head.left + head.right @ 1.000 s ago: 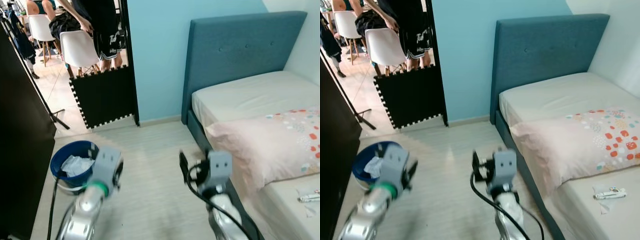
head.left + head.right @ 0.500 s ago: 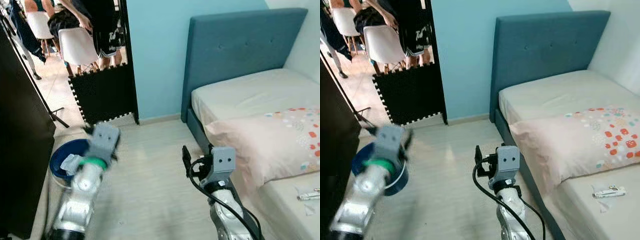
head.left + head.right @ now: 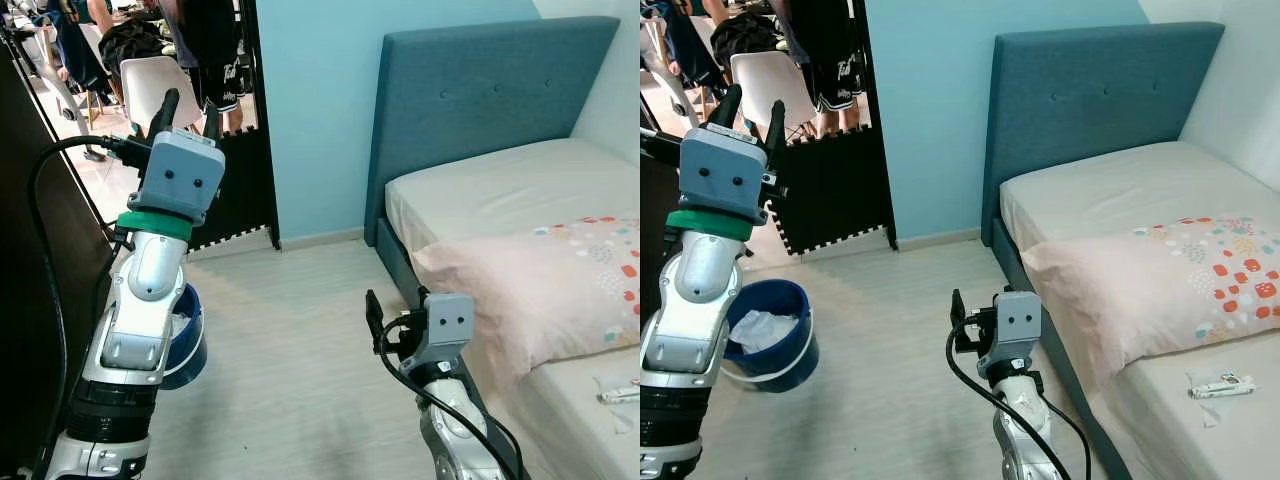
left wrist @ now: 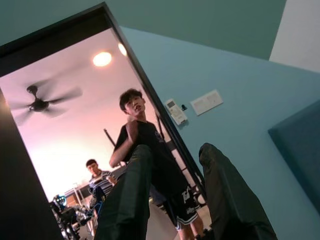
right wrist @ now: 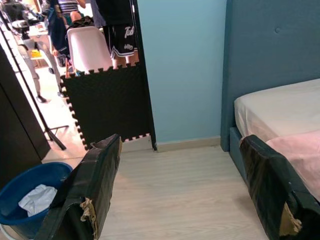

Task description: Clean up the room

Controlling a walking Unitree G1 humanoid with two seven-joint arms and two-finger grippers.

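Bare floor between doorway and bed
Open wood floor [image 3: 890, 330] runs from the foam-mat barrier [image 3: 830, 190] to the bed [image 3: 1120, 200] edge; blue bucket [image 3: 770, 335] holding crumpled paper [image 3: 758, 328] sits left. Left gripper [image 3: 748, 115] raised, jaws spread, empty; right gripper [image 5: 175, 195] low, jaws wide, empty.

- You can see white lettering on the dark shorts [image 5: 122, 41] of the person standing in the doorway, but it is too small and blurred for you to read.
- You have no other text, label, brand or number to read here.
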